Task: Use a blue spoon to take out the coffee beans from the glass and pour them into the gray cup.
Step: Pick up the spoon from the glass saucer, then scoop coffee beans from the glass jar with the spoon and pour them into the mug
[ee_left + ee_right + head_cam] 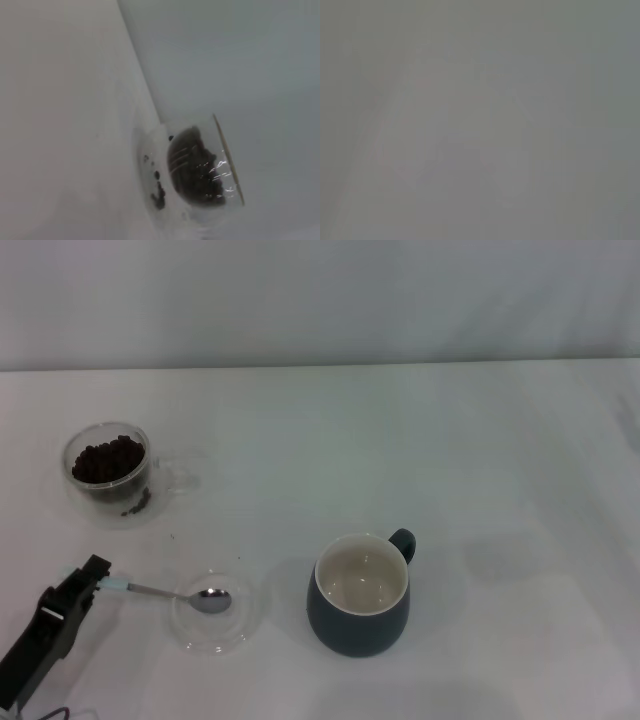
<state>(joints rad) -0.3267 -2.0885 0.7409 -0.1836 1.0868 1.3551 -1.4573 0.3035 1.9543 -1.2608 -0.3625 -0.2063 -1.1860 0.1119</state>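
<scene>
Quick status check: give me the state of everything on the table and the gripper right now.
glass: upright, holding coffee beans
gray cup: upright, empty
blue spoon: bowl empty, resting in the clear dish
left gripper: at the spoon's handle end
right gripper: out of view

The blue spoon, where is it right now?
In the head view the blue spoon is near the robot's left: bowl in the clear dish, left of the gray cup, handle end at the left gripper.

Head cam high, looking down; left wrist close on the glass [108, 466] [200, 170] at 10 o'clock, shared; right wrist blank.
</scene>
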